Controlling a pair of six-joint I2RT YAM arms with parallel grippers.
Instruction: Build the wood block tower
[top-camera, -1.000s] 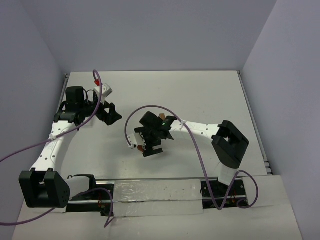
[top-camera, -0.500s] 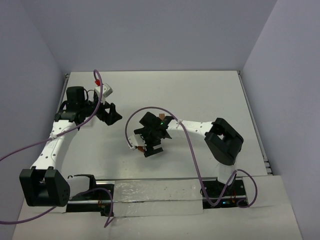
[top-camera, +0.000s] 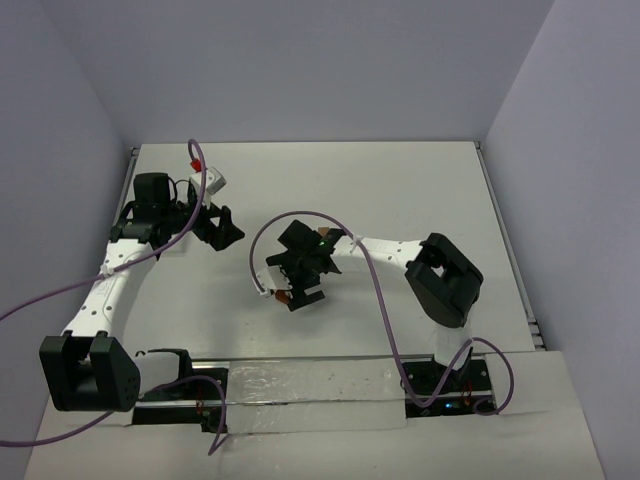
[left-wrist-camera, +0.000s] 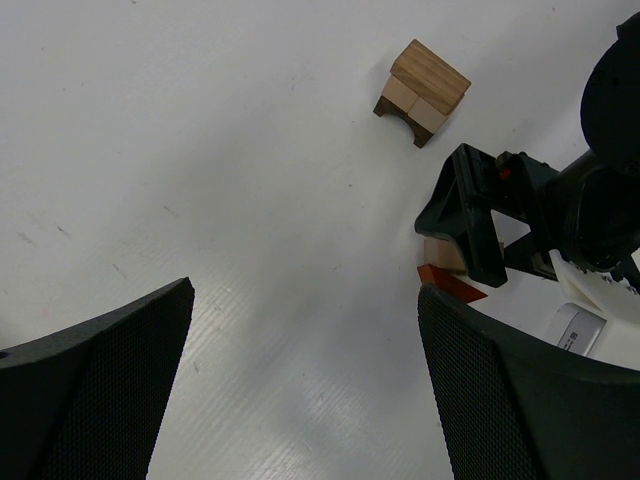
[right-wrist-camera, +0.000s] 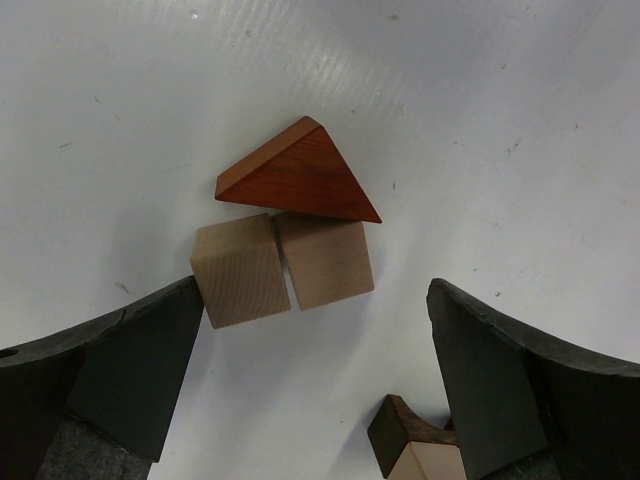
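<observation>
Tower (left-wrist-camera: 422, 92): a low stack on the table (top-camera: 400, 180). An oak-coloured block lies across tan blocks, with a dark piece at the base. It stands near the wedge (right-wrist-camera: 300, 175), on the cubes' side, and touches neither.
Right arm: its base is at the near edge and its black elbow is out to the right of the wedge. The white forearm reaches left, and the right gripper (top-camera: 300, 290) points down over the wedge.
Right jaws: spread wide and holding nothing. The fingers (right-wrist-camera: 110, 380) flank the wedge and cubes. One finger is just beside a cube, and whether they touch cannot be told.
Left arm: it runs up the table's left side with the wrist turned right. The left gripper (top-camera: 222, 228) is well left of the wedge and faces it.
Left jaws: apart, with nothing between the fingers (left-wrist-camera: 90, 400).
Cubes (right-wrist-camera: 240, 270): two tan ones side by side, both against the wedge's long edge.
Wedge: red-brown, lying flat on the table.
Hidden, top view: the right gripper covers the blocks except for a red-brown bit of the wedge and a brown bit of the tower.
Hidden, right wrist: the frame's lower edge and a finger cut off the tower, leaving only a dark piece and a tan corner.
Hidden, left wrist: the wedge and a cube show only as slivers under the right gripper.
</observation>
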